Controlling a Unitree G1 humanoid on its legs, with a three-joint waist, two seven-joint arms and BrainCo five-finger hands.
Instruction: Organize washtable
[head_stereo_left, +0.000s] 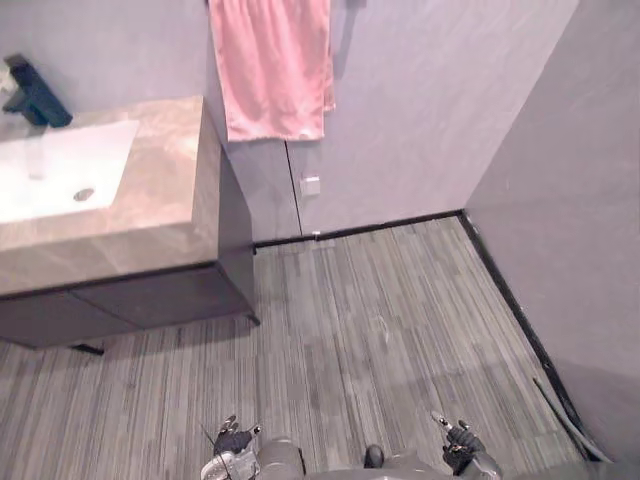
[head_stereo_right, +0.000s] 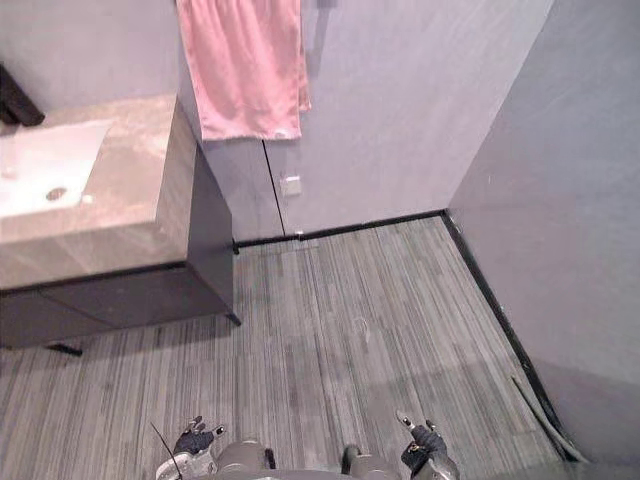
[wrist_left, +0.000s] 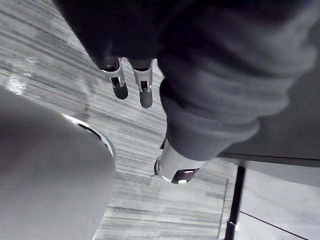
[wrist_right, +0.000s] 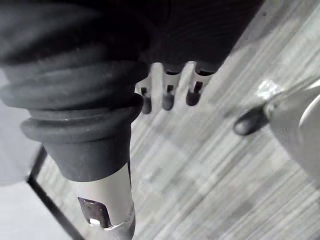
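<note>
The washtable (head_stereo_left: 165, 205) stands at the left: a beige stone top over a dark cabinet (head_stereo_left: 150, 300). A white sink (head_stereo_left: 60, 170) is set into the top, with a dark faucet (head_stereo_left: 35, 95) behind it. No loose items lie on the part of the top that shows. Both hands hang low over the floor, well short of the washtable. My left hand (head_stereo_left: 232, 442) has relaxed fingers (wrist_left: 119, 82) and holds nothing. My right hand (head_stereo_left: 458, 440) is empty as well, its fingers (wrist_right: 167, 95) straight.
A pink towel (head_stereo_left: 272, 65) hangs on the back wall beside the washtable, above a small white socket (head_stereo_left: 310, 185). A grey wall (head_stereo_left: 580, 250) closes the right side, with a hose (head_stereo_left: 570, 415) along its foot. Grey plank floor (head_stereo_left: 380, 320) lies between.
</note>
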